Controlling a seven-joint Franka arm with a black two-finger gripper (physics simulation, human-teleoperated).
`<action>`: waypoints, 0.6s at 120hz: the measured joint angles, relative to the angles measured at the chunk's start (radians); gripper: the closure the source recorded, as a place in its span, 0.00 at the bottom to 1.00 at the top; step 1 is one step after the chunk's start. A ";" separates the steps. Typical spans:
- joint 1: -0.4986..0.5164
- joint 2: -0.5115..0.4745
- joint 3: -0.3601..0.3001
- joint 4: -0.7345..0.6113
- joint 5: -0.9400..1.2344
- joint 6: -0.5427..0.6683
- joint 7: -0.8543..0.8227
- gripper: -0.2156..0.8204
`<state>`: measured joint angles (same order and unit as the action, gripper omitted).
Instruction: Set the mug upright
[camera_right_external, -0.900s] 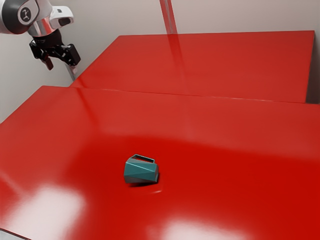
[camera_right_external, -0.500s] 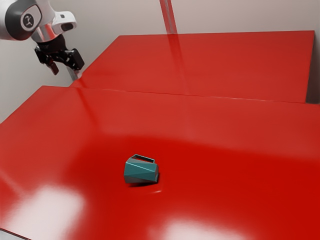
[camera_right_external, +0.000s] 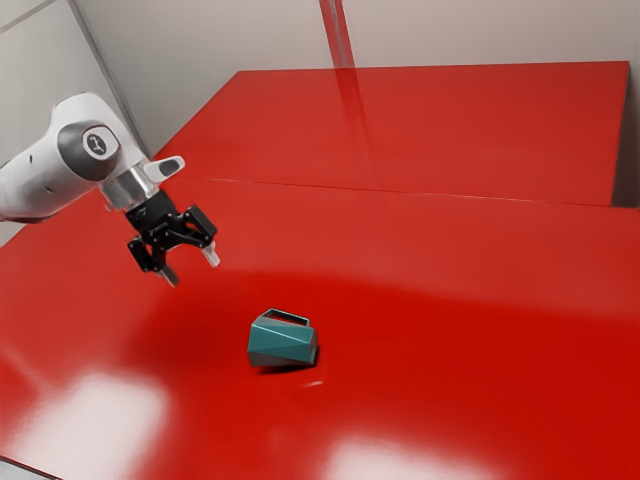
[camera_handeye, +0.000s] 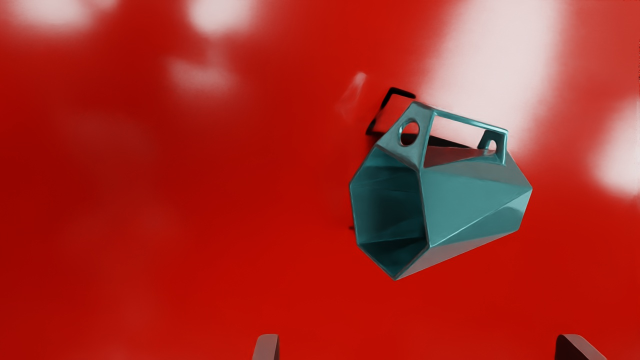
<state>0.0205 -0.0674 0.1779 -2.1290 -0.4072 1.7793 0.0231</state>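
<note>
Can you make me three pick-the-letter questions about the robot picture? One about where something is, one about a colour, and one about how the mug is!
1. Where is the hand, seen from the mug?
A) Inside it
B) Toward the exterior view's right
C) Toward the exterior view's left, up off the table

2. What colour is the mug?
A) Teal
B) Yellow
C) Purple

3. How is the mug now?
A) Standing upright
B) Lying on its side
C) Gripped by the hand

Right letters:
1. C: the exterior view shows the hand raised, on that side of the mug.
2. A: both views show its blue-green sides.
3. B: its long side is down on the table, and the wrist view looks into its open mouth, which faces sideways.
</note>
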 joint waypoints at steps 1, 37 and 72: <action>0.000 0.003 0.000 -0.001 -0.005 0.002 -0.001 0.21; -0.005 0.140 -0.004 -0.023 -0.136 0.037 -0.021 0.21; -0.010 0.187 -0.029 -0.068 -0.229 0.053 -0.032 0.21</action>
<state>0.0103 0.1197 0.1486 -2.1971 -0.6363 1.8324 -0.0090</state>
